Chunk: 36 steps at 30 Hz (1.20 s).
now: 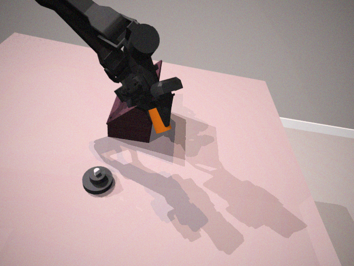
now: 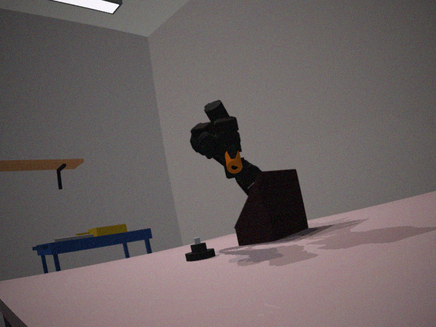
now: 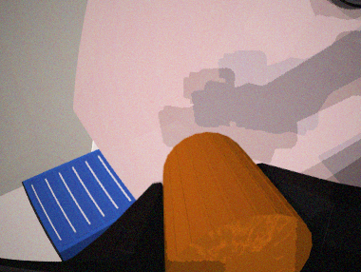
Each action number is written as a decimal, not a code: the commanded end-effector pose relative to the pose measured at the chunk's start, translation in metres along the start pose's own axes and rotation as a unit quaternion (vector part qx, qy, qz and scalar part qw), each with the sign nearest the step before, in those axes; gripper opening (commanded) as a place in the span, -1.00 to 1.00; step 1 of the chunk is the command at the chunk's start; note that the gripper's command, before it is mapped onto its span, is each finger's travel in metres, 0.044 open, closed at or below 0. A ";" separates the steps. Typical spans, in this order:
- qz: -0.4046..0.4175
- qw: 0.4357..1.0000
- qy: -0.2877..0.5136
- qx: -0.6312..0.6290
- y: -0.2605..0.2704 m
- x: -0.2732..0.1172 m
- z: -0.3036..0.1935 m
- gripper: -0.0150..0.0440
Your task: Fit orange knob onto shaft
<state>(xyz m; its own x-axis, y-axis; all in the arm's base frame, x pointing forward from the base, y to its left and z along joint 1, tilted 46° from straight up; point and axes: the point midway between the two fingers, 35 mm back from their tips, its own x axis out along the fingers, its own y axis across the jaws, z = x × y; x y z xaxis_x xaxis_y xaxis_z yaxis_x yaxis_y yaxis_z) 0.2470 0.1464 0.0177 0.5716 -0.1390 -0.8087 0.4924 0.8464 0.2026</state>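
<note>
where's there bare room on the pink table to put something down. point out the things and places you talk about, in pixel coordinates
Bare patches: left of the pedestal (image 1: 97, 187) (image 2: 199, 255) in the top view, and in front of it, towards that picture's bottom edge. Crowded: around the dark maroon block (image 1: 128, 130) (image 2: 274, 207), beneath the arm and raised orange knob (image 1: 159, 121) (image 2: 234, 165) (image 3: 223, 190).
</note>
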 end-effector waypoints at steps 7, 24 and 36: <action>-0.085 0.996 -0.002 0.006 -0.004 0.014 0.002 -0.49; -0.238 0.971 -0.001 0.008 -0.020 0.041 0.002 -0.49; -0.339 0.941 -0.001 0.009 -0.031 0.060 0.003 -0.49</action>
<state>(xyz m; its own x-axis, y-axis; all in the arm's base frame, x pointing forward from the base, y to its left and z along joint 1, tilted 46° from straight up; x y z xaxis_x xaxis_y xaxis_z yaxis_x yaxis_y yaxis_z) 0.2644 0.1119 -0.0325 0.1560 -0.6142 -0.7736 0.7433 0.5888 -0.3176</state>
